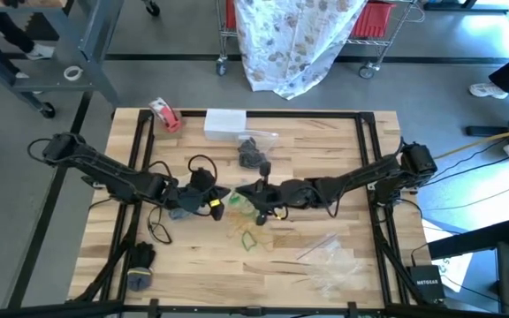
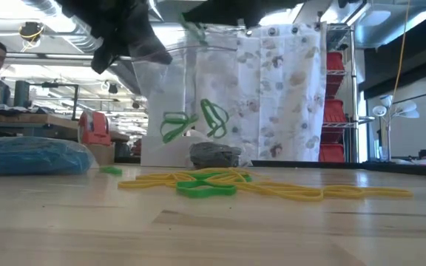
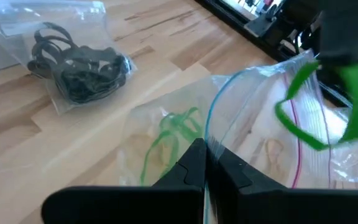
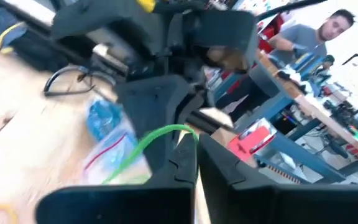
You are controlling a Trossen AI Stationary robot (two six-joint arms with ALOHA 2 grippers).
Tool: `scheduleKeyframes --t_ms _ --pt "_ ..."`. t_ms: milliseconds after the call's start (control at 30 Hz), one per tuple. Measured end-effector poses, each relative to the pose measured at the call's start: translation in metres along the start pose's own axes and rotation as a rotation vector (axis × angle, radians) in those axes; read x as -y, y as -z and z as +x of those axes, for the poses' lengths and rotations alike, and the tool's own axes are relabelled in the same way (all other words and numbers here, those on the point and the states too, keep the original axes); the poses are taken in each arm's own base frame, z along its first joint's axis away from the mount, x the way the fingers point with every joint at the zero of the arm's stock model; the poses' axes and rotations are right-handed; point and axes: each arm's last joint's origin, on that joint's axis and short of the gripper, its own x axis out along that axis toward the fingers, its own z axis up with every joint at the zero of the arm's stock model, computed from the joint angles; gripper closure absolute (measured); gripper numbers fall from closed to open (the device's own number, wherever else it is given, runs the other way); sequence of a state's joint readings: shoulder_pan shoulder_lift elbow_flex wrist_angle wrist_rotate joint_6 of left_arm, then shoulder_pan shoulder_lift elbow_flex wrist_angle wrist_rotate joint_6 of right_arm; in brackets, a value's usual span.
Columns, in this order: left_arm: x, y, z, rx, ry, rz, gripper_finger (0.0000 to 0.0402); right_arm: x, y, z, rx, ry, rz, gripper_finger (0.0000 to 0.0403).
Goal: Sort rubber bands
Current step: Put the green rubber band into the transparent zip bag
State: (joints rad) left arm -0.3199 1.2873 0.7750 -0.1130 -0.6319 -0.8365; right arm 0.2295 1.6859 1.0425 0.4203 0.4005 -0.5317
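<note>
- Nearest the table's front: loose bands point(image 2: 220, 183), yellow and green, tangled flat on the wood, not yet sorted. Risk of lifting several at once.
- Above them: clear bag point(image 3: 253, 106) held up, pinched at its rim by left gripper point(image 3: 205, 149), jaws closed tight. Risk of the mouth collapsing if the film slips.
- At the mouth: right gripper point(image 4: 196, 142), jaws all but closed on green band point(image 4: 148, 142). Risk of snagging on a finger or dropping outside on release.
- Farther back: bag of black bands point(image 3: 73, 65), lying flat, apart from both arms.
</note>
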Motion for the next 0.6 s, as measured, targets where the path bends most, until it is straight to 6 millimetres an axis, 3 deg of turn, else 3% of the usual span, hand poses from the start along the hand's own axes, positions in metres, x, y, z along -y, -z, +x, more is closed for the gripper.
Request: scheduleKeyframes --t_ms 167,333,467,600 --pt "-0.001 0.0 0.001 -0.012 -0.003 0.005 0.0402 -0.007 0.003 -0.002 -0.056 -0.019 -0.022 0.0319" --pt "-0.003 -0.001 0.002 -0.011 -0.01 0.02 0.0402 -0.016 -0.01 -0.016 -0.075 0.057 -0.039 0.0261" --pt "-0.005 0.001 0.002 -0.03 -0.032 0.035 0.0402 -0.025 -0.023 -0.035 -0.116 0.133 -0.061 0.0248" --pt "-0.009 0.003 0.001 -0.044 -0.068 0.055 0.0402 -0.037 -0.022 -0.048 -0.191 0.113 -0.048 0.0247"
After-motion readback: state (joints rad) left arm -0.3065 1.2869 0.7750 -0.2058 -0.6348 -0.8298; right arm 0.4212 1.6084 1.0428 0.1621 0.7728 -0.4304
